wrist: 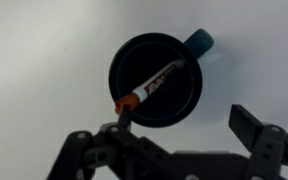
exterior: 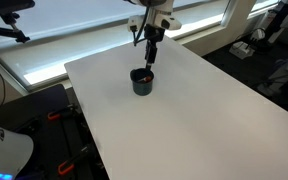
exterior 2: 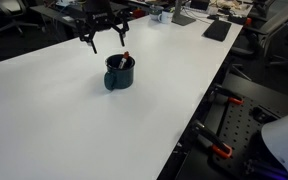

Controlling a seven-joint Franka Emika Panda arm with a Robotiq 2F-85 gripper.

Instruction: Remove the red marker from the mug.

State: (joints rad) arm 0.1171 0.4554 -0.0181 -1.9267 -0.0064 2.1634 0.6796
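1. The small, squat, dark teal cylindrical mug (exterior: 142, 86) stands upright on the plain white table (exterior: 204, 110), and nothing else is on the table near it.
2. The short, thin red marker (wrist: 152, 85) is inside the mug. It lies slanted across the dark interior, with its red end resting up against the rim. In the wrist view that end is the part nearest the gripper.
3. In exterior view 1 the marker shows as a red end and some white body inside the mug's (exterior 2: 117, 78) opening (exterior 2: 125, 60); in exterior view 2 some of its white body shows too.
4. The black Robotiq gripper (exterior 2: 105, 41) hangs just above the mug, pointing down. Its jaws are spread wide and hold nothing.
5. In the wrist view 1 finger (wrist: 246, 120) sits well off to the side of the mug. The other overlaps the marker's red end, but I cannot tell whether it touches.
6. As I judge it, only the approach over the mug is done. The marker is not yet grasped and nothing has been lifted.
7. What is left, by my reading:
   - line the jaws up so the raised red end sits between them
   - go down and close on it
   - draw the marker up clear of the rim and set it on the table
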